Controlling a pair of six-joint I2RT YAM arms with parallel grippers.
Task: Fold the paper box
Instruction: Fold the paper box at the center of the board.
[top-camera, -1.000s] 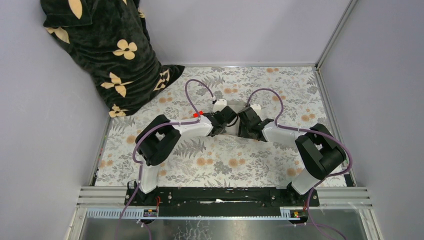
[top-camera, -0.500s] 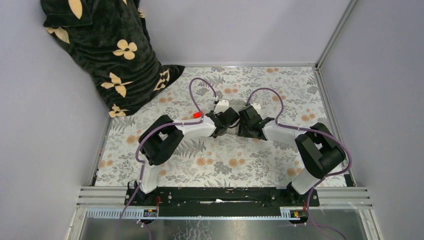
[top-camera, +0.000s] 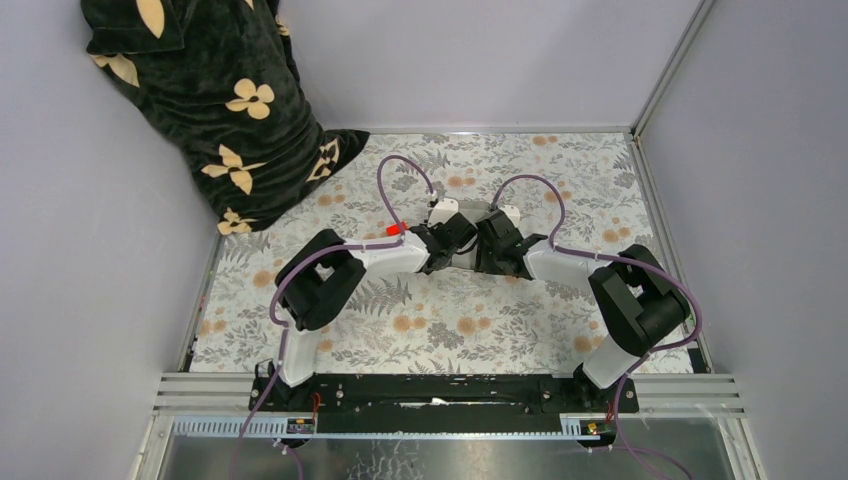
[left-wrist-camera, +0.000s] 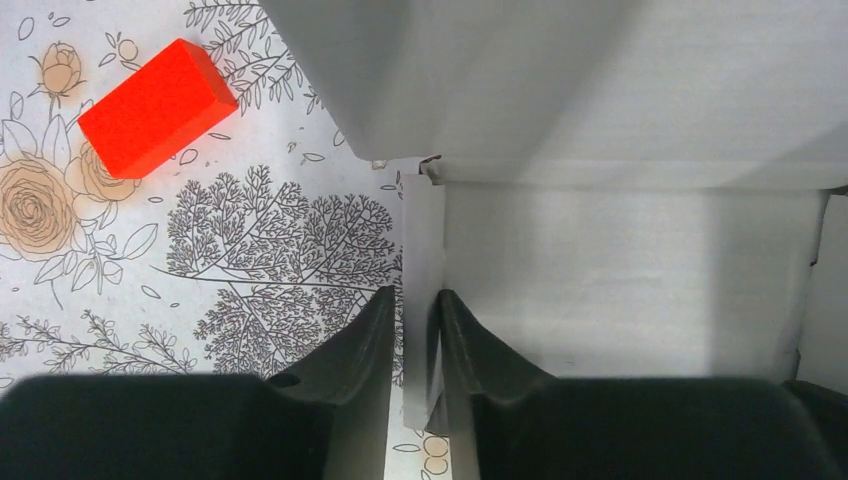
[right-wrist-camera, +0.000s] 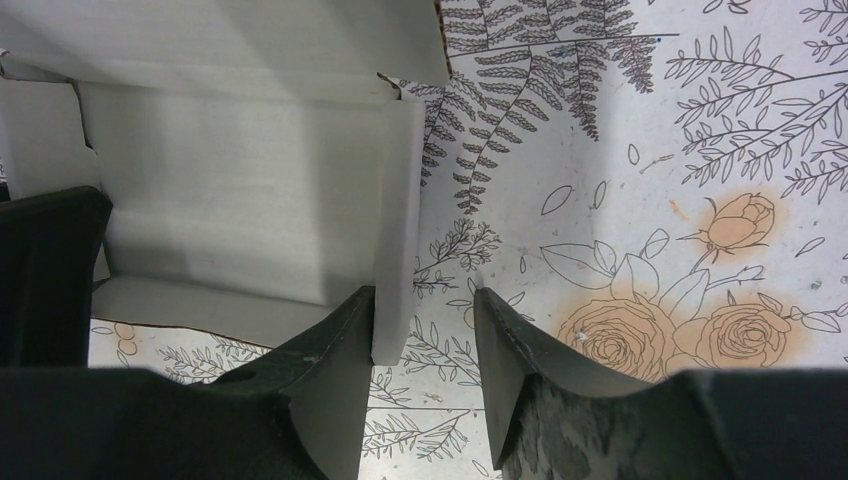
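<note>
The paper box (left-wrist-camera: 620, 260) is white thin cardboard, partly folded, with upright walls and a flap over it. In the top view it is mostly hidden under both wrists at the middle of the table. My left gripper (left-wrist-camera: 415, 292) straddles the box's left wall; its jaws stand slightly apart, with a thin gap between the outer finger and the wall. My right gripper (right-wrist-camera: 420, 290) is open around the right wall of the box (right-wrist-camera: 240, 190). That wall rests against its inner finger (right-wrist-camera: 340, 330), and the outer finger stands well clear of it.
A small red block (left-wrist-camera: 157, 106) lies on the flowered table cover left of the box, also seen as a red block (top-camera: 395, 229) by the left wrist. A black flowered cloth (top-camera: 210, 100) fills the far left corner. Grey walls enclose the table.
The left gripper's jaws have parted from the box's left wall. The left wrist has shifted slightly toward the box. The right arm has hardly moved.
</note>
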